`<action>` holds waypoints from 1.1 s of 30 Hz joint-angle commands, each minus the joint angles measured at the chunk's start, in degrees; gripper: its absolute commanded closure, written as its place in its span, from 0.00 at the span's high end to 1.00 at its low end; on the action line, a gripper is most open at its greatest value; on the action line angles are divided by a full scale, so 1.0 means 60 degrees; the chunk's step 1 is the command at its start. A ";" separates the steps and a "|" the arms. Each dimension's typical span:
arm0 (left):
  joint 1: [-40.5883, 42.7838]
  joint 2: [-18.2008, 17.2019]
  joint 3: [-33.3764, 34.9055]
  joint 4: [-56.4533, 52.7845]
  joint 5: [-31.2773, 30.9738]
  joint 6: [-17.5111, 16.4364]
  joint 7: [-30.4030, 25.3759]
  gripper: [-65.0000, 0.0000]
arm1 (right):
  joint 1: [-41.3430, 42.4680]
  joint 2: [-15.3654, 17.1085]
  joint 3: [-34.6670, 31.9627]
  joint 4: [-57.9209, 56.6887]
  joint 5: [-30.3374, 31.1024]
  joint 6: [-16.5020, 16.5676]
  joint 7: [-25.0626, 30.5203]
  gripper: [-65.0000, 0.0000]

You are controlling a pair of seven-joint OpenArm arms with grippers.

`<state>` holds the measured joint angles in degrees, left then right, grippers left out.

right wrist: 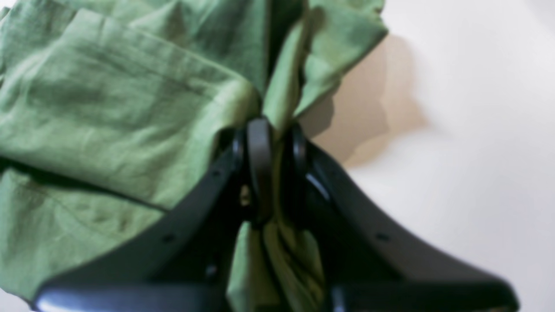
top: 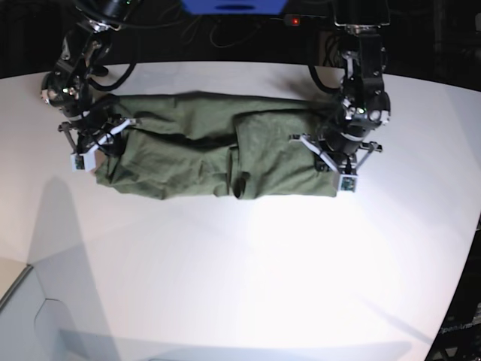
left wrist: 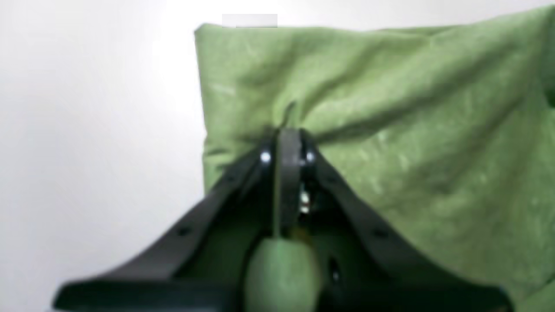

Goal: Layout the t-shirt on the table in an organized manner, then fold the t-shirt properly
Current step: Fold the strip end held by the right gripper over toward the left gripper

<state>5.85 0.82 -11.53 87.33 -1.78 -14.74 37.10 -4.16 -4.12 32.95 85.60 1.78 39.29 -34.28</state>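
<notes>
The olive-green t-shirt [top: 195,150] lies bunched in a long wrinkled band across the far half of the white table [top: 240,263]. At the band's right end in the base view, my left gripper [top: 331,150] is shut on a pinch of fabric. In the left wrist view, cloth [left wrist: 390,108] puckers at the left gripper [left wrist: 286,134] and a fold bulges behind the fingers. At the band's left end, my right gripper [top: 101,143] pinches the cloth above the table. The right wrist view has the right gripper [right wrist: 269,128] shut on a gathered fold of the t-shirt [right wrist: 108,95], with cloth running back between the fingers.
Beyond the table's far edge there are dark space, cables and a blue object [top: 233,6]. The table's curved edge cuts across the lower left corner [top: 19,289] and the right side [top: 470,248]. Bare white tabletop spreads in front of the shirt.
</notes>
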 commanded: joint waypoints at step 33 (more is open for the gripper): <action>0.0469 -0.0246 -0.0811 -0.0042 0.0040 0.0091 0.0021 0.00 | -0.0896 -0.0288 -0.1865 0.4085 -0.0334 0.0119 -0.0389 0.00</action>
<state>8.64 -0.58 -16.36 86.85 -1.80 -14.31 35.77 -9.96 -5.69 21.74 109.06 -1.26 39.62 -38.30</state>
